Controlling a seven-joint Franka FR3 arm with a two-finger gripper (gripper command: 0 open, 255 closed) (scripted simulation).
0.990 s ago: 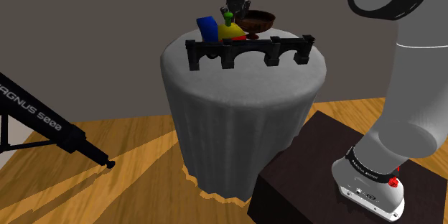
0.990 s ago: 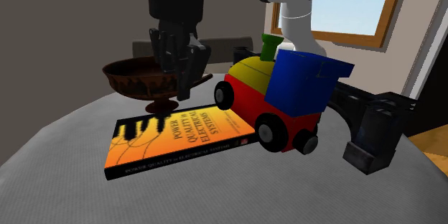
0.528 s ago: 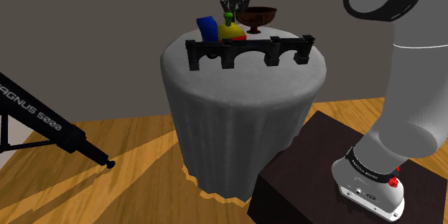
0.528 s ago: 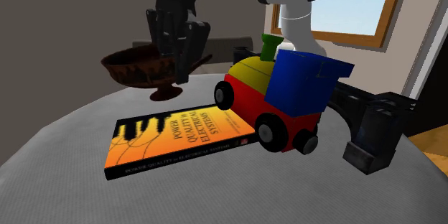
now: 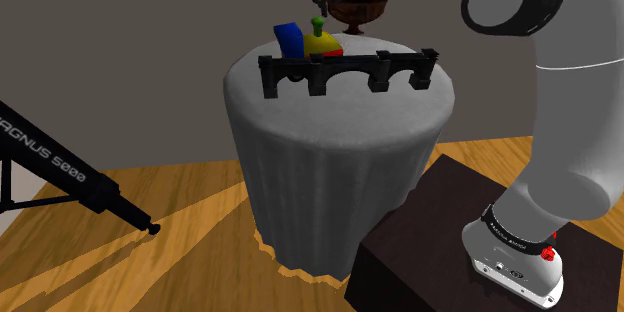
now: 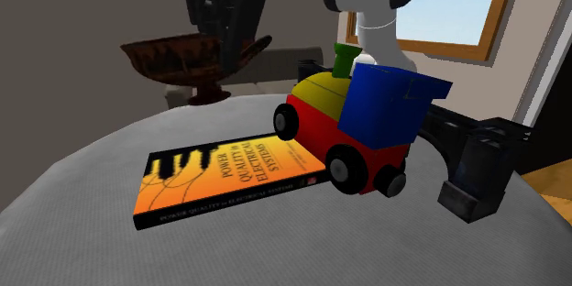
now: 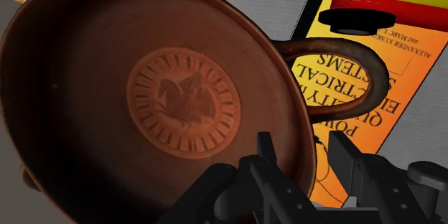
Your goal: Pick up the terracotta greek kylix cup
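We are holding the brown, shallow-bowled terracotta kylix cup (image 6: 170,58) in the air.
Our black two-finger gripper (image 7: 305,159) is clasping its rim beside a loop handle, above the grey-draped round table (image 5: 330,150).

Brown kylix cup (image 6: 170,59) apparently clear of the tabletop (image 6: 82,238)
Claw (image 6: 229,52) clasps its rim; orange book (image 6: 225,179) and toy train (image 6: 353,128) nearer.

kylix cup (image 7: 143,100): dark brown, orange-brown round medallion inside. book (image 6: 229,179): orange-to-yellow, black lettering. toy train (image 6: 362,133): red, yellow, blue, green stack, black wheels. tablecloth (image 5: 330,160): grey.
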